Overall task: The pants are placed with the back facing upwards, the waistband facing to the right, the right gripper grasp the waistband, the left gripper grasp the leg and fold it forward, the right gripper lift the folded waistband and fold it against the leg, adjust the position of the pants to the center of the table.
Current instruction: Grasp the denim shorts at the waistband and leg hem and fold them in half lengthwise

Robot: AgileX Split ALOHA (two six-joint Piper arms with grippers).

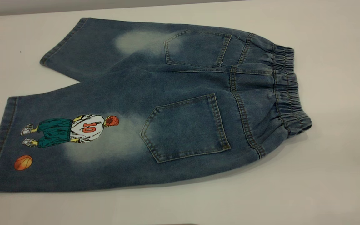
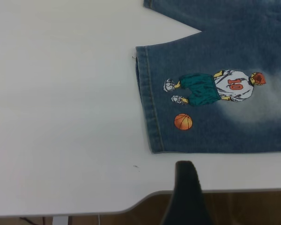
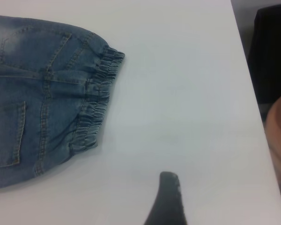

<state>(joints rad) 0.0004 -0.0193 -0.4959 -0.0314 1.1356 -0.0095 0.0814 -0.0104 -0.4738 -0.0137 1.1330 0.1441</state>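
Now, pants (image 1: 155, 106): flat on the white surface (image 1: 339, 175), back up.
Waistband (image 1: 287, 90): right end of the pants, bare surface beyond.
Leg (image 1: 58, 140): hem beside the surface's near edge.
Left gripper (image 2: 187, 194): off the hem; opening cannot tell.
Right gripper (image 3: 168, 201): clear of the waistband; opening cannot tell.

Beyond the far edge: a grey wall strip (image 1: 73, 6).
Past the side edge: a dark shape (image 3: 274, 51) and a blurred peach-coloured shape (image 3: 280, 136), neither identifiable.
Below the near edge: brown floor (image 2: 243, 208).
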